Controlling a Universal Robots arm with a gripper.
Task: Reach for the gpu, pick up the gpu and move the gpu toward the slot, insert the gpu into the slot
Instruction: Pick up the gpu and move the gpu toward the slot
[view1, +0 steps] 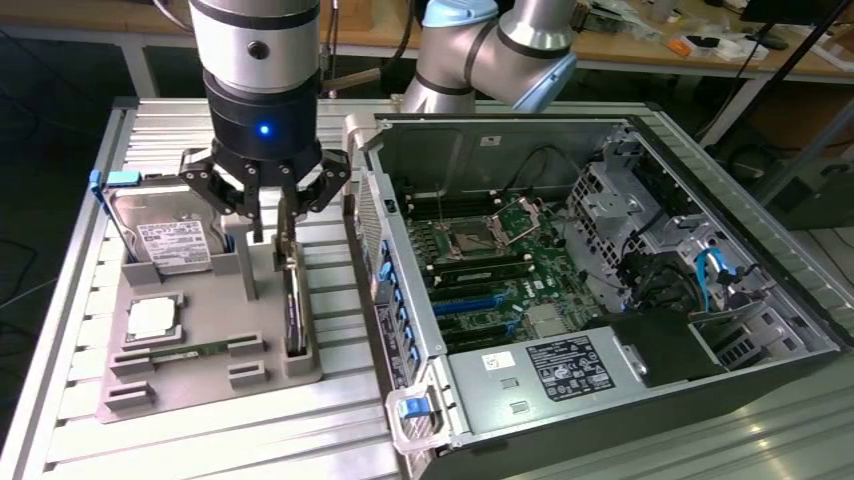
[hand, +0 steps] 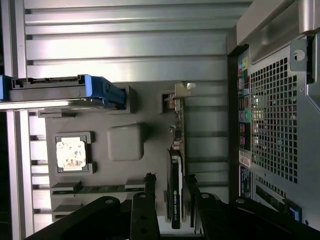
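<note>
The gpu (view1: 295, 305) stands on its long edge in a grey holder tray (view1: 200, 385), its silver bracket toward the back; in the wrist view the gpu (hand: 176, 165) shows its green card and black shroud. My gripper (view1: 270, 228) hangs just above the card's back end, open. In the wrist view the gripper (hand: 171, 189) has one black finger on each side of the card, with gaps to both. The blue slot (view1: 470, 297) lies on the green motherboard inside the open computer case, at the exterior view's right.
The tray also holds a silver hard drive (view1: 167, 238) with a blue bracket, a square CPU chip (view1: 154, 318) and a narrow memory stick (view1: 187, 350). The open case (view1: 587, 380) stands close beside the tray; its perforated rear wall (hand: 272, 125) is near the card.
</note>
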